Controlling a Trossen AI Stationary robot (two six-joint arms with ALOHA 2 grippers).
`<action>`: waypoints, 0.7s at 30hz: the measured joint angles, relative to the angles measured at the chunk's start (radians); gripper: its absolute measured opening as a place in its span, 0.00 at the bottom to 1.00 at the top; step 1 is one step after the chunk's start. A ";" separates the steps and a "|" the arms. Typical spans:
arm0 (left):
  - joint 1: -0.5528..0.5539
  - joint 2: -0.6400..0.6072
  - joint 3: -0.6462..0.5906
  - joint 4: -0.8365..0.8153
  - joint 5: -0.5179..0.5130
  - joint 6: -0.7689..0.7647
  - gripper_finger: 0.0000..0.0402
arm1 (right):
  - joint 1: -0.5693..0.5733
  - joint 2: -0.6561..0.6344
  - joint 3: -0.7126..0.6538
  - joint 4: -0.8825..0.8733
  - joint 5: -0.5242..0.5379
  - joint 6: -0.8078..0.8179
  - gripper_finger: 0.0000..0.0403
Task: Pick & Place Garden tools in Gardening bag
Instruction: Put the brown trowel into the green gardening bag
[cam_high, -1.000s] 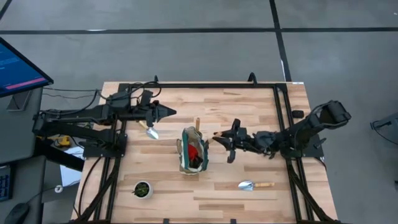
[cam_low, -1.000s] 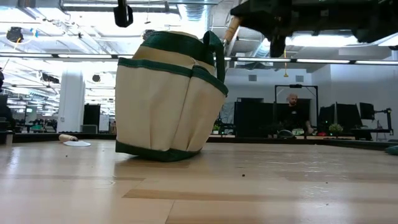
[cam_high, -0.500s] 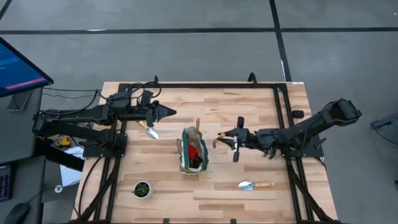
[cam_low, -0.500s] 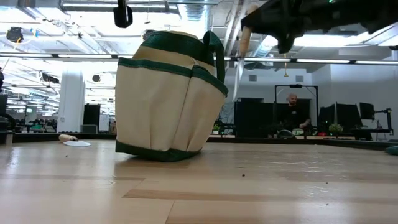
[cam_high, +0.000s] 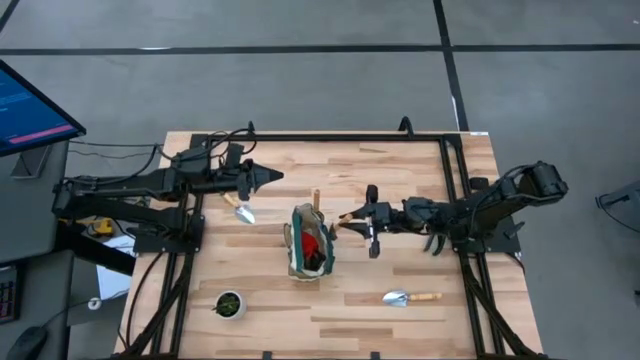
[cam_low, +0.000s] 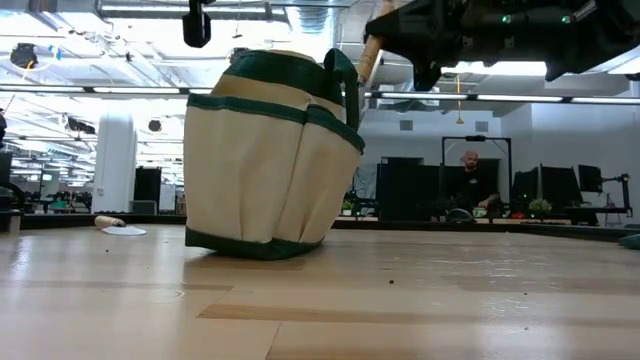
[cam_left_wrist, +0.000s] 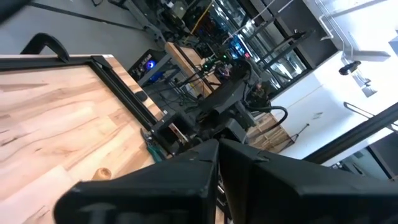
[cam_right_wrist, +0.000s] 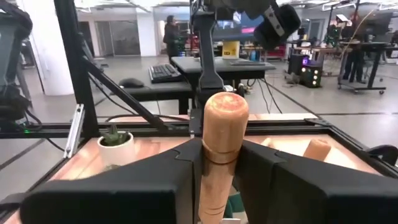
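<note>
Right gripper (cam_high: 352, 220) clamps my wooden-handled tool (cam_right_wrist: 222, 149) beside the gardening bag (cam_high: 310, 243), handle raised to clear its rim; left gripper (cam_high: 272, 179) waits closed.

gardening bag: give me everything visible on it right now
The gardening bag is a small soft fabric tote, beige panels with dark green trim and handles. It stands upright mid-table, leaning slightly in the low view, with outer pockets along its side. From above, its open mouth shows a red item inside and a wooden handle sticking out at the far end. The right gripper holds a wooden-handled tool just beside the bag's right edge; contact cannot be told.
</note>
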 joint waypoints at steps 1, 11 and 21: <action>0.000 0.000 0.000 0.000 -0.002 0.000 0.01 | -0.003 0.006 0.000 0.001 -0.002 0.000 0.15; 0.000 0.000 0.000 0.000 -0.044 0.000 0.01 | -0.025 0.056 0.002 0.078 -0.066 -0.003 0.15; 0.000 0.000 0.000 0.001 -0.065 0.000 0.01 | -0.043 0.038 0.006 0.093 -0.090 -0.045 0.15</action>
